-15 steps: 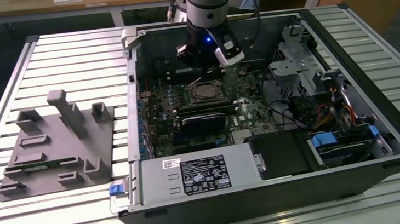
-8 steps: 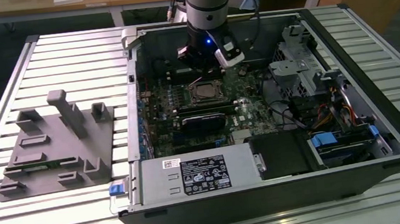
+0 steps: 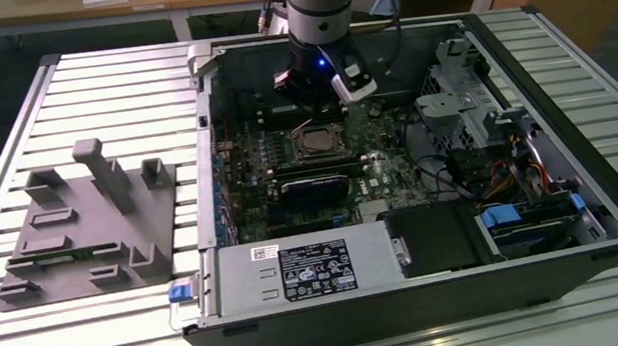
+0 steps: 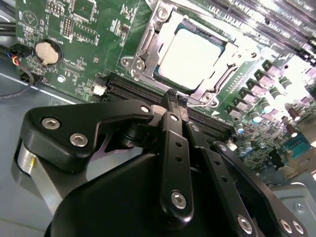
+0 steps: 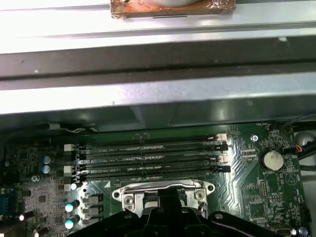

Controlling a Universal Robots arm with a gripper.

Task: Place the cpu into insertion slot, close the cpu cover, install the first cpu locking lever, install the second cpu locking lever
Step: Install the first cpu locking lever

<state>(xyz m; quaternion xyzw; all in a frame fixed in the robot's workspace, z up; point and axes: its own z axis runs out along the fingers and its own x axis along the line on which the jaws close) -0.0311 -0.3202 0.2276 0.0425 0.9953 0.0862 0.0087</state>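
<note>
The tool (image 4: 174, 101) hangs low over the motherboard (image 3: 284, 154), its black fingers (image 4: 177, 148) pressed together with nothing pinched between them, tips just short of the insertion slot (image 4: 190, 54). And the cpu (image 4: 195, 52) is in: a pale square chip seated flat in that socket, in the second wrist view. The cpu cover (image 4: 148, 47) looks folded down around it, silvery frame ringing the chip, though glare washes out the far edge, so I can't swear it sits fully flush.

By my reading the placing is done and the cover is closed or nearly so; the work in hand is the first locking lever. That calls for a narrow fingertip to catch the thin wire beside the socket frame, press it down and swing it under its retaining tab, without scraping the chip top or the memory slots (image 5: 148, 158) just beside the socket.

In the exterior view the socket (image 3: 315, 143) sits directly under the arm, mid-board in the open computer case (image 3: 583, 197), with a black card (image 3: 313, 191) just beyond it toward the power supply (image 3: 296, 272). The case lies on a slatted metal desk (image 3: 107, 82); well apart from the socket, outside the case wall, rests a grey fixture tray (image 3: 82, 224). Wooden benches (image 3: 66, 11) run behind.
</note>
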